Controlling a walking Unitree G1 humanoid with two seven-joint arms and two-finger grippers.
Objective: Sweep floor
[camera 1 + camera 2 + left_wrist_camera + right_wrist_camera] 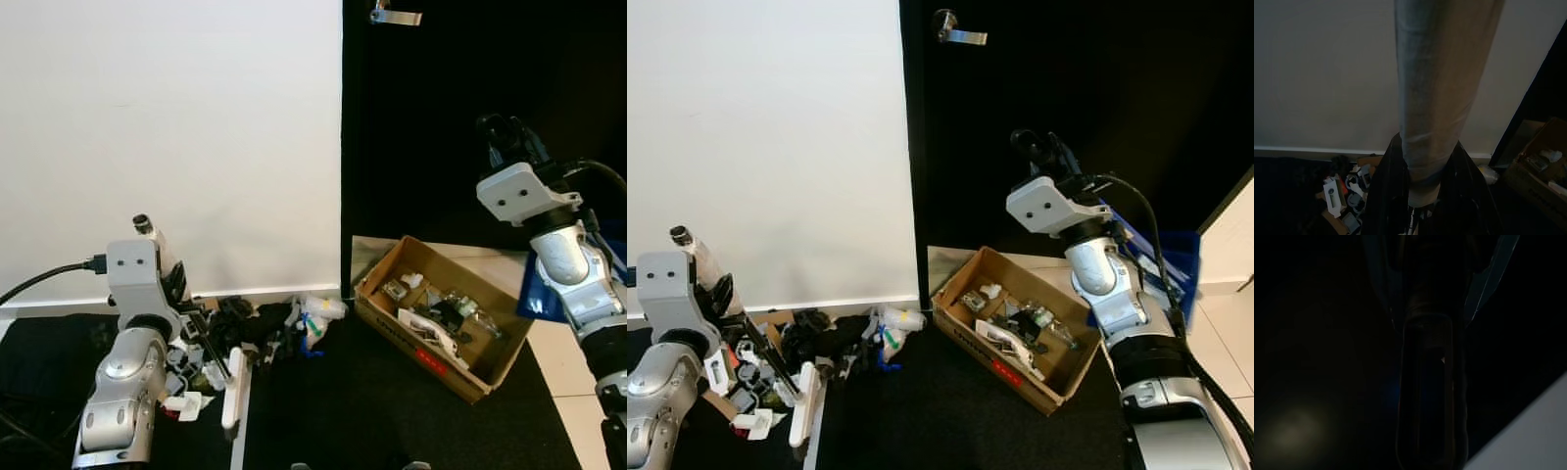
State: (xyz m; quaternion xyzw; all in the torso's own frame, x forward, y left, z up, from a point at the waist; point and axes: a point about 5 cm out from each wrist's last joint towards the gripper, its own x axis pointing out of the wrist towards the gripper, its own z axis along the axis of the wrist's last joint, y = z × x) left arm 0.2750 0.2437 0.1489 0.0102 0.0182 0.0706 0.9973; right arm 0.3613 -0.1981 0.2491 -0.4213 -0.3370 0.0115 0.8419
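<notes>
Low, left gripper [1422, 196] gripping broom handle [1442, 93], right arm [1097, 264] raised

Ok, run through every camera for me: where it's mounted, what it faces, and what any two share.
Left eye, head: looks down at debris pile, cardboard box; both arms in frame.
Right eye, head: same scene; broom head, dark door.
Left wrist: looks along left gripper clamped on broom handle, pile below.
Right wrist: dark; right gripper on a dark handle.
Shared: box, pile.
</notes>
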